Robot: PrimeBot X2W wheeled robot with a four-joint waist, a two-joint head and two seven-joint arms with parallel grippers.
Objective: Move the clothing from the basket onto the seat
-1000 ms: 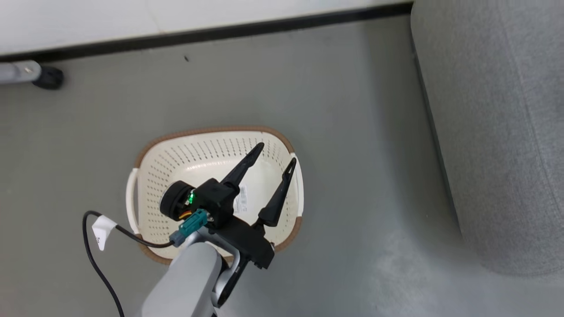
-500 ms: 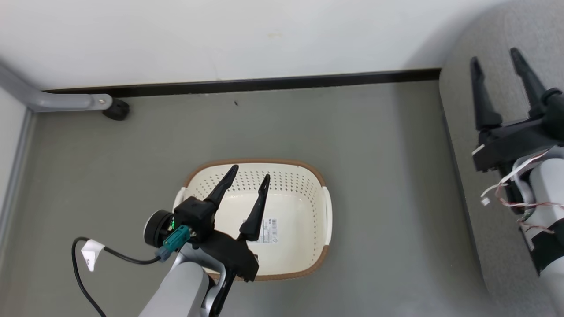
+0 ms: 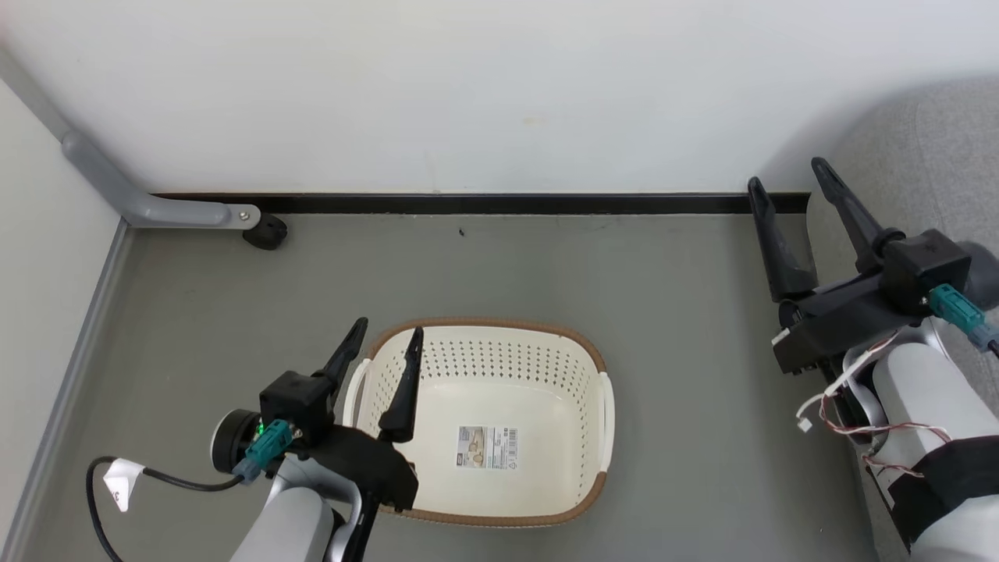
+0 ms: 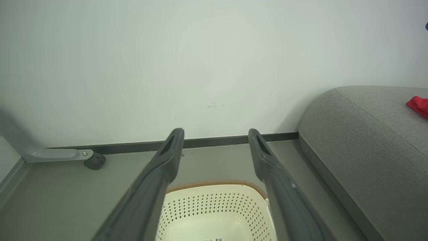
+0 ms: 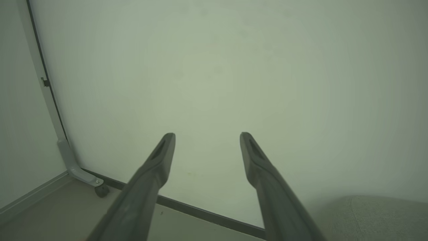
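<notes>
From where I sit, this looks like a home-style corner staged in a test room, not a lived-in house. The household part is a large grey fabric sofa with a stitched seam and a scrap of red clothing lying on it. A cream perforated laundry basket stands on the floor nearby.

The surroundings are plain: a white wall, a black skirting strip and smooth grey flooring. At the left a pale side panel meets the wall. It is braced by a grey metal foot on a small black caster, which I take for a movable partition.
</notes>
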